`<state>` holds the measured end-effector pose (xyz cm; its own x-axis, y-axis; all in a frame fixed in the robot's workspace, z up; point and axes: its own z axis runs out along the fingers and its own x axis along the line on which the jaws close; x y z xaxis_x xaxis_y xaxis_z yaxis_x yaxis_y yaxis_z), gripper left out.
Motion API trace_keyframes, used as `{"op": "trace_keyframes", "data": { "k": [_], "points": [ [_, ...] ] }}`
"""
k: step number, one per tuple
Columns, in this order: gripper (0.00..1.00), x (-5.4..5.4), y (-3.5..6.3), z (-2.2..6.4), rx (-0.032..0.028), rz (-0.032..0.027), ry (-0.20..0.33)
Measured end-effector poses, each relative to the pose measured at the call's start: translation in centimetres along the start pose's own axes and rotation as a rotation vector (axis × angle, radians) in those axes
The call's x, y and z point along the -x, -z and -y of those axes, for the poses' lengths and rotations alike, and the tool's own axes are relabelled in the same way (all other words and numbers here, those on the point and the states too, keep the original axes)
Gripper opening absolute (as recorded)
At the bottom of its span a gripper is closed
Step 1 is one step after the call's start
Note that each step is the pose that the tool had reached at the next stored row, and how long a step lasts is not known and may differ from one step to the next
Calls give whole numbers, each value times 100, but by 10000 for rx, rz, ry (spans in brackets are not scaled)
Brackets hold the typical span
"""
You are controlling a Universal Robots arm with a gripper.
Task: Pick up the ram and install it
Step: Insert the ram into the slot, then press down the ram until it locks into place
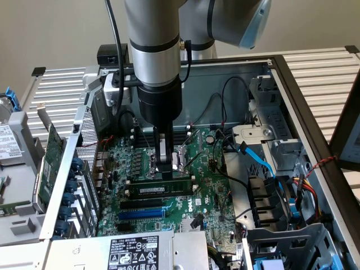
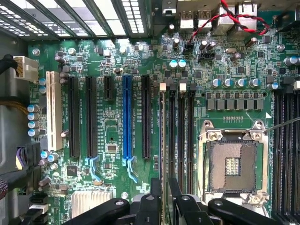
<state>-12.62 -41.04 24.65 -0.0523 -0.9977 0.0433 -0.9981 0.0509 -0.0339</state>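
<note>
The ram (image 1: pixel 147 188) is a long green stick with a white label. It stands on edge along the memory slots (image 2: pixel 181 126) of the green motherboard (image 1: pixel 208 191), on the side nearest the long black expansion slots. My gripper (image 1: pixel 165 169) reaches straight down from the arm and is open just above the ram's upper edge near its middle. In the wrist view the ram (image 2: pixel 162 131) shows edge-on as a thin line running out from between the black fingers (image 2: pixel 153 197) of my gripper (image 2: pixel 164 197). Whether the stick is fully seated cannot be told.
The open CPU socket (image 2: pixel 233 164) lies just beside the memory slots. A blue expansion slot (image 2: pixel 126 117) and black ones lie on the other side. Blue cables (image 1: pixel 264 163) and drive bays crowd the exterior view's right. A green expansion card (image 1: pixel 53 157) leans outside the case wall.
</note>
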Motion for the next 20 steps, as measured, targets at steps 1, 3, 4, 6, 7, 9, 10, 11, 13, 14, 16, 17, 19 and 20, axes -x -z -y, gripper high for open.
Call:
{"op": "trace_keyframes", "data": {
  "k": [1,3,4,6,7,9,10,11,13,14,16,17,19,20],
  "points": [
    [21,-1,13,0,0,-1,-3],
    [21,-1,30,1,1,-1,-7],
    [21,-1,33,1,0,0,-8],
    [21,-2,41,1,1,-1,-9],
    [21,-3,43,1,0,1,-10],
    [21,-3,46,2,3,1,-12],
    [21,-3,48,2,11,0,-16],
    [21,-3,49,1,24,-2,-23],
    [21,-4,53,1,86,-8,-49],
    [21,-5,55,1,143,-11,-63],
    [21,-7,56,1,274,-20,-95],
    [21,-10,56,1,328,-23,-110],
    [21,-15,55,1,385,-25,-137],
    [21,-16,55,0,394,-26,-152]
  ]
}}
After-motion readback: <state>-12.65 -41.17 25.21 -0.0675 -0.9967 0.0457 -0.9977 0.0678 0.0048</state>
